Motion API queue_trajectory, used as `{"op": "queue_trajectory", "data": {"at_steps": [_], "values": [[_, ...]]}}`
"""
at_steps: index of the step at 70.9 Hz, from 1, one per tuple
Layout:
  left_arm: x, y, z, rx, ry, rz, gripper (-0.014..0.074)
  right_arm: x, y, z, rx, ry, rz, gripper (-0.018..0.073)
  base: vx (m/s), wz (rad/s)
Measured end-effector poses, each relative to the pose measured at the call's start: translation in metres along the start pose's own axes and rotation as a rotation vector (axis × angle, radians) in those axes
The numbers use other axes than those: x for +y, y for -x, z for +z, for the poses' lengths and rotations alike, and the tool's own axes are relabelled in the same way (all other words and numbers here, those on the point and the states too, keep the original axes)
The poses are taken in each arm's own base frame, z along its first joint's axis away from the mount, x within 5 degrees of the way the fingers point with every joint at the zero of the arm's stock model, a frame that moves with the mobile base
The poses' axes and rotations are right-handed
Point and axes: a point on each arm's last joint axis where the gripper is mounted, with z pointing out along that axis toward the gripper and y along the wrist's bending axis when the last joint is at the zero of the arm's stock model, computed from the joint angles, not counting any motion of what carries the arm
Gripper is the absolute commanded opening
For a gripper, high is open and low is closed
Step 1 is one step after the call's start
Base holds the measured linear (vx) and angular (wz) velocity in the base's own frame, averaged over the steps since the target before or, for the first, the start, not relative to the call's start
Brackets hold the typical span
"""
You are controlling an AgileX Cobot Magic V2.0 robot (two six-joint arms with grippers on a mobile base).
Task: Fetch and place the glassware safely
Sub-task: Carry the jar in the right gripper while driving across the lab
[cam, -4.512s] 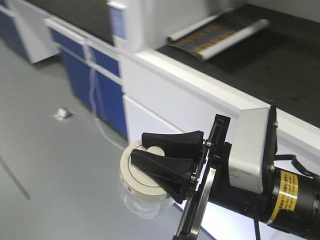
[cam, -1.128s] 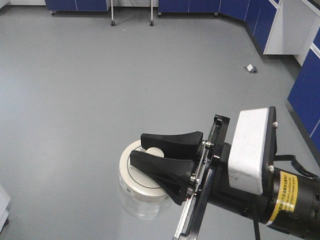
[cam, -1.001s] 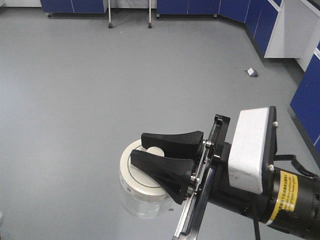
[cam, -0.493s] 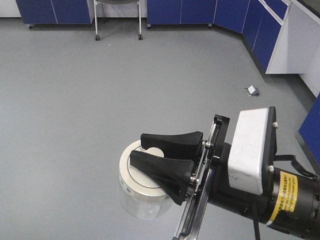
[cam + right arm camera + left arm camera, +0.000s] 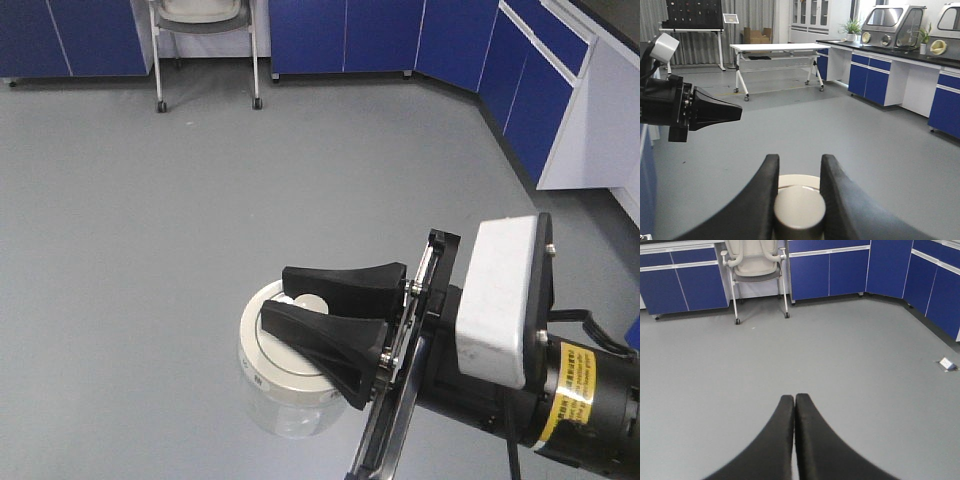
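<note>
Fingers [image 5: 345, 275] of the right gripper [image 5: 282, 296], held out level over the grey floor [image 5: 150, 250], pinch the knob [image 5: 799, 206] of the cream lid [image 5: 262, 360]; the glass jar [image 5: 290, 415] hangs just beneath them. The left gripper [image 5: 794, 400] is pressed closed on nothing.

The glass jar [image 5: 285, 415] hangs over the floor [image 5: 150, 220], low in the front view, with its lid [image 5: 250, 350] on top. The right end effector [image 5: 278, 293] reaches in from the right, one finger on each side of the lid's knob [image 5: 799, 207]. The left end effector [image 5: 737, 113] sits left of the jar, well apart, its fingers pressed side by side. Far behind, a chair [image 5: 756, 265] stands before cabinets [image 5: 830, 270] that run along the back and turn forward on the right. Elsewhere, a wheeled table [image 5: 775, 47] stands left of a counter [image 5: 890, 52].
</note>
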Motion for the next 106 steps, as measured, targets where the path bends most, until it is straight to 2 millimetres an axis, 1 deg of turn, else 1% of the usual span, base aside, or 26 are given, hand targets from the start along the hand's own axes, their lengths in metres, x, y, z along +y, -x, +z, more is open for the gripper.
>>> {"op": "queue_trajectory", "data": {"at_steps": [66, 106], "values": [[0.0, -0.0005, 0.0, 0.006, 0.0, 0.0, -0.0007, -0.0008, -0.0009, 0.0, 0.01, -0.008, 0.001, -0.0003, 0.61, 0.04], [0.0, -0.0005, 0.0, 0.006, 0.0, 0.0, -0.0007, -0.0009, -0.0011, 0.0, 0.013, -0.01, 0.001, -0.0003, 0.54, -0.07]]}}
